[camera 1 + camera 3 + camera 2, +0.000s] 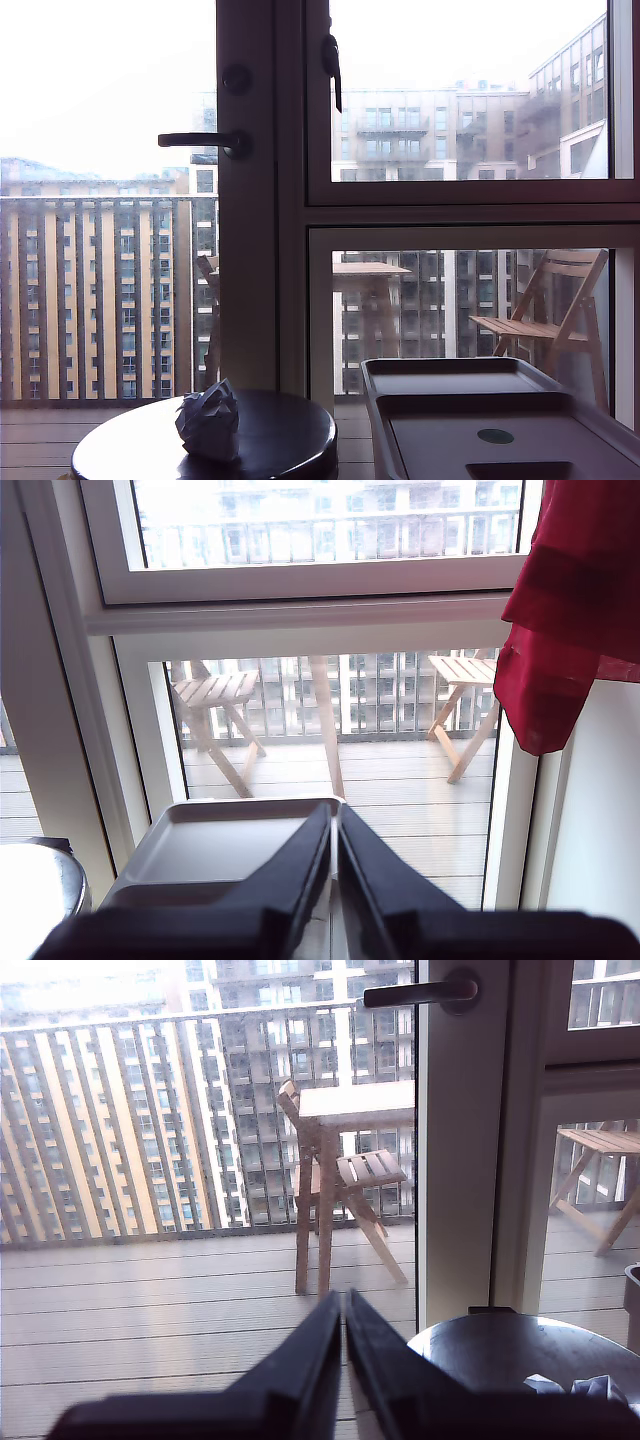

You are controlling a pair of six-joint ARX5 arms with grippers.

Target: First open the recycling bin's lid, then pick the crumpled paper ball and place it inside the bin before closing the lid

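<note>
Both grippers' fingers (343, 1360) pressed together (empty) — crumpled paper ball (209, 420) on the round table (290, 440), apart from them

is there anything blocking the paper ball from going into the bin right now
Yes. The lid lies flat and shut on the recycling bin, so the opening is covered. The crumpled paper ball sits on the round table beside it, with nothing visible between them.

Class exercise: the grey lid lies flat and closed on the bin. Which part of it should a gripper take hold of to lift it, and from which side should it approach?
Probably the raised rim of the lid. It lies flat and wide, but that upstanding edge offers something to pinch. Come from above onto the rim nearest my second gripper, whose jaws now sit closed, so they must open first. Whether a hinge fixes one side cannot be told.
</note>
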